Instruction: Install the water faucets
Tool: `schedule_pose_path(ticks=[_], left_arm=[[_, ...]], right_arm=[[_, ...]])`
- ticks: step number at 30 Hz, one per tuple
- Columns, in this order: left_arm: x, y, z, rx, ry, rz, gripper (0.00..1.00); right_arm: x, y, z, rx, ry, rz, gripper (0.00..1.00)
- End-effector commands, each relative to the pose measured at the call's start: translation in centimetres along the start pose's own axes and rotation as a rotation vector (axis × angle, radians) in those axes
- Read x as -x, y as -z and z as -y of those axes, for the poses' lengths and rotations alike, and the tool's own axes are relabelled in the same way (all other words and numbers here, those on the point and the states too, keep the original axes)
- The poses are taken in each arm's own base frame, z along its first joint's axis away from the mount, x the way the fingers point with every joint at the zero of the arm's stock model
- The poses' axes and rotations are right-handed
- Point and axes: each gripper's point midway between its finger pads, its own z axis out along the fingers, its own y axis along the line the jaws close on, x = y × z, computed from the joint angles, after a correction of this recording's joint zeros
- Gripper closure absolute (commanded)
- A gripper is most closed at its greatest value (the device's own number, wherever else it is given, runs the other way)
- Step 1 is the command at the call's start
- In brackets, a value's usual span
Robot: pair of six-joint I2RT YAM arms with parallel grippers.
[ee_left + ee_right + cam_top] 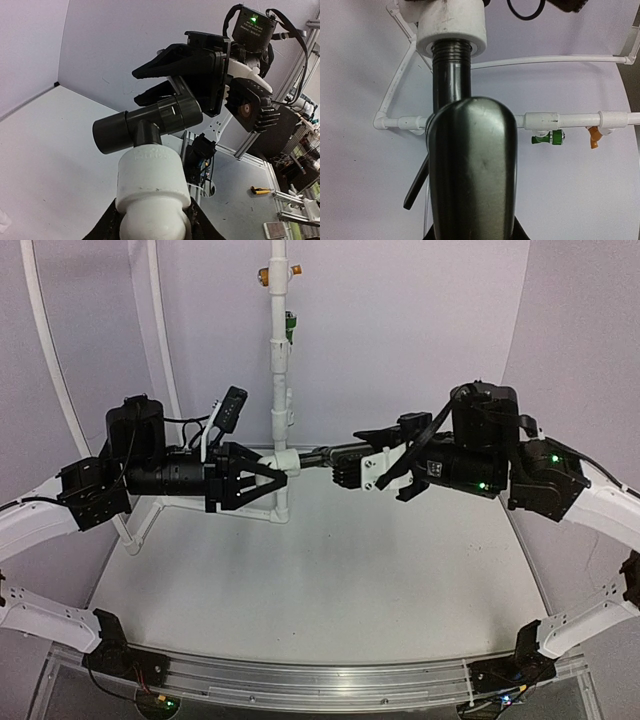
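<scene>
Left fingers are clamped on a loose white fitting. Right fingers grip the black faucet, whose threaded end sits partly inside that fitting, well above the surface. We judge the faucet rigid, weighty and smooth, likely to slip, so we would hold its thick body, square to the threads. We count one faucet, one pipe, one green valve and one orange valve.
</scene>
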Motion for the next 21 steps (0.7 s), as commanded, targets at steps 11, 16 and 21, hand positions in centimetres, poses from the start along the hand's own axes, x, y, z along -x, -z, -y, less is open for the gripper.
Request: schedule_pose_path(ticks=[11,16,21], left_arm=[[-2.0,1.7,0.2,0.112,-0.977,-0.099,0.76],[-4.9,1.1,-1.4,0.224,-1.367,-0.271,0.76],[-5.6,1.2,-2.3,0.306,-1.616,-0.280,0.77]], right_arm=[[3.9,1.8,-2.8,0.374,-0.317,0.120,1.00],[4.2,1.6,-4.9,0.506,-0.378,0.091,1.00],[4.4,1.5,-7.1,0.627,-0.442,0.053,1.00]])
